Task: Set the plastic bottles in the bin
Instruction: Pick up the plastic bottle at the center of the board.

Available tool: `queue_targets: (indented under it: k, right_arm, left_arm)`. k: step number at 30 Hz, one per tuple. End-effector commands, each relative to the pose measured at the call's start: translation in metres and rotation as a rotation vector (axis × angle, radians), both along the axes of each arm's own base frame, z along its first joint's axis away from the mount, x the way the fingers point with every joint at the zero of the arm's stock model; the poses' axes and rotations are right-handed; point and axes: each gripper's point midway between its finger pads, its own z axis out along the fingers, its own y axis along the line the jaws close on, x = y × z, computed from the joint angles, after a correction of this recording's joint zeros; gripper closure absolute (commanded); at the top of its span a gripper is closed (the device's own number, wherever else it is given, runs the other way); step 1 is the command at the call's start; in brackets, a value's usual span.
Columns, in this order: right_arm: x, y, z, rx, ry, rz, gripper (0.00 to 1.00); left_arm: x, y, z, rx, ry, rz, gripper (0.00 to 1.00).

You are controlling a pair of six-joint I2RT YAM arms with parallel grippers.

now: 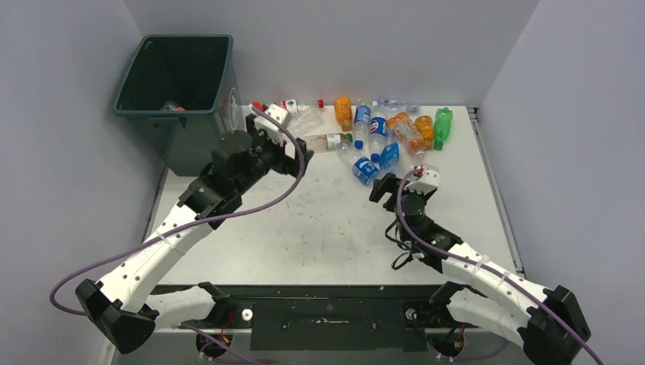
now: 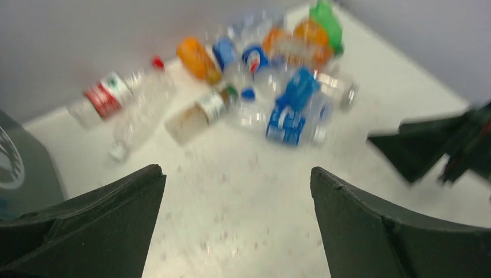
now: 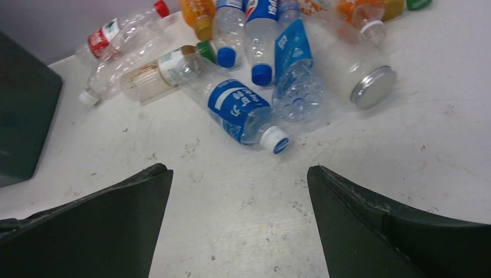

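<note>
The dark green-grey bin [image 1: 179, 76] stands off the table's far left corner, with one red-labelled bottle [image 1: 173, 107] lying inside. Several plastic bottles [image 1: 380, 133] lie in a heap at the far middle of the table: clear, orange and green ones. My left gripper [image 1: 298, 156] hangs open and empty just right of the bin; in its wrist view the gripper [image 2: 237, 174] points at the blurred heap [image 2: 284, 110]. My right gripper [image 1: 392, 181] is open and empty, close in front of a clear bottle with a blue label [image 3: 240, 113], which lies just beyond the gripper [image 3: 239, 171].
Grey walls close in the back and both sides. The table [image 1: 327, 228] ends at a raised rail on the right [image 1: 494, 190]. The bin's side shows at the left in both wrist views [image 3: 23, 116] [image 2: 23, 168]. My right gripper's fingers [image 2: 428, 150] appear in the left wrist view.
</note>
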Motion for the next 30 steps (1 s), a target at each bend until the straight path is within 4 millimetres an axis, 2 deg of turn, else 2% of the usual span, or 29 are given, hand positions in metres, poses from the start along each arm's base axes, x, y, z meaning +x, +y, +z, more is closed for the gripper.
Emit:
queue_targets:
  k: [1, 4, 6, 7, 11, 24, 30]
  right_arm:
    - [0.026, -0.006, -0.014, 0.135, 0.035, -0.009, 0.10]
    - [0.043, -0.013, -0.021, 0.127, 0.037, -0.045, 0.10]
    - [0.055, -0.016, -0.027, 0.111, 0.028, -0.060, 0.10]
    - [0.061, -0.015, -0.035, 0.094, 0.035, -0.052, 0.10]
    - [0.082, -0.008, -0.046, 0.020, 0.003, -0.005, 0.09]
    - [0.108, 0.001, -0.090, -0.134, 0.053, 0.086, 0.08]
    - [0.122, 0.021, -0.102, -0.114, 0.079, 0.151, 0.04]
  left_arm:
    - [-0.024, 0.008, -0.063, 0.094, 0.095, -0.053, 0.04]
    - [-0.032, 0.014, -0.072, 0.027, 0.080, -0.031, 0.04]
    - [-0.036, 0.018, -0.071, -0.003, 0.060, -0.021, 0.04]
    - [-0.037, 0.020, -0.070, -0.015, 0.053, -0.008, 0.04]
    - [-0.040, 0.026, -0.062, -0.036, 0.029, 0.038, 0.04]
    - [-0.041, 0.027, -0.066, 0.004, 0.011, 0.061, 0.04]
    - [-0.038, 0.026, -0.073, 0.028, 0.020, 0.068, 0.04]
